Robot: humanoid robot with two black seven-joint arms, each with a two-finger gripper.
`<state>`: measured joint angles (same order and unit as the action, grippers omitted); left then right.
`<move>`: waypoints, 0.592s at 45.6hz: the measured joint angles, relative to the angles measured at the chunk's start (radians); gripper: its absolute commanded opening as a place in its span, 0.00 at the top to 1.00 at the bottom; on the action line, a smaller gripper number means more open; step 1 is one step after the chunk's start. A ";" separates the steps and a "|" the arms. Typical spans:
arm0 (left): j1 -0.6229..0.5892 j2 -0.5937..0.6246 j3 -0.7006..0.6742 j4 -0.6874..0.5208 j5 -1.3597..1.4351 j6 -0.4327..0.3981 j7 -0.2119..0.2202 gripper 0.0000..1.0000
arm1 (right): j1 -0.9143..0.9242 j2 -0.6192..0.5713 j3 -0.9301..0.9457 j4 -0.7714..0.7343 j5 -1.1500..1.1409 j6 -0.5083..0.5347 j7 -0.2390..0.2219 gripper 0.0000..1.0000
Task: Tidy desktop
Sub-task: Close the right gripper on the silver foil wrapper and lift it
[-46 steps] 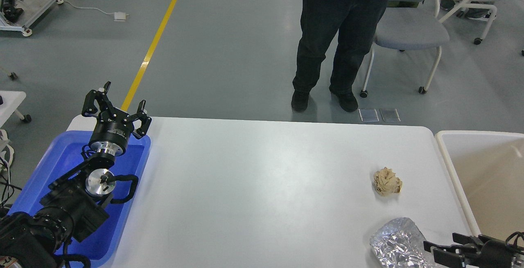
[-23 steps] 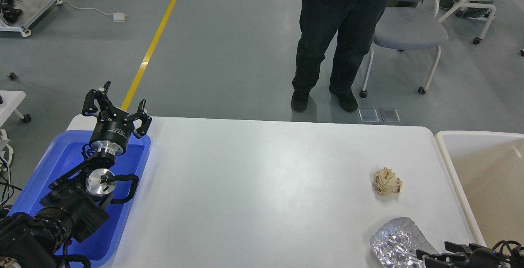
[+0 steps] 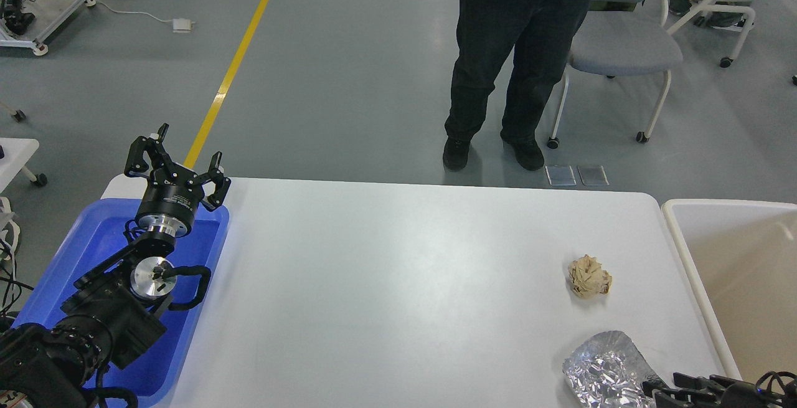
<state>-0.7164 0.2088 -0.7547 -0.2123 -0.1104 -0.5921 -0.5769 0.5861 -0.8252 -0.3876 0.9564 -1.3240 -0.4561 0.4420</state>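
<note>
The white desktop holds a crumpled beige paper ball at the right and a crumpled silver foil dish at the front right. My left gripper is open and empty, raised over the far end of the blue tray. My right gripper shows only partly at the bottom edge, just right of the foil dish. Its fingers lie low and dark, so I cannot tell how they stand.
A beige white-rimmed bin stands against the desktop's right edge. A person in dark clothes stands beyond the far edge, with a grey chair beside them. A yellow floor line runs at the far left.
My right gripper has sunk toward the bottom edge of the view and shows less. The left arm, paper ball and foil dish have not moved.
</note>
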 measured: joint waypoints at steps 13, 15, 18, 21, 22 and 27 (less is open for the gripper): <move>0.000 0.000 0.000 0.000 0.000 0.000 0.000 0.00 | -0.010 0.001 -0.020 -0.018 0.002 -0.008 0.005 1.00; 0.000 0.000 0.000 0.000 0.000 0.000 0.000 0.00 | -0.011 0.001 -0.024 -0.019 0.002 -0.010 0.007 1.00; 0.000 0.000 0.000 0.000 0.000 0.000 0.000 0.00 | -0.011 0.001 -0.027 -0.019 0.003 -0.014 0.017 1.00; 0.000 0.000 0.000 0.000 0.000 0.000 0.000 0.00 | -0.012 -0.002 -0.028 -0.019 0.005 -0.021 0.030 1.00; 0.000 0.000 0.000 0.000 0.000 0.000 0.000 0.00 | -0.012 -0.003 -0.028 -0.019 0.006 -0.024 0.037 1.00; 0.000 0.000 0.000 0.000 0.000 0.000 0.000 0.00 | -0.011 -0.015 -0.028 -0.011 0.014 -0.034 0.070 1.00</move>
<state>-0.7164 0.2088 -0.7547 -0.2124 -0.1104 -0.5918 -0.5769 0.5753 -0.8405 -0.4151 0.9458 -1.3097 -0.4898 0.5118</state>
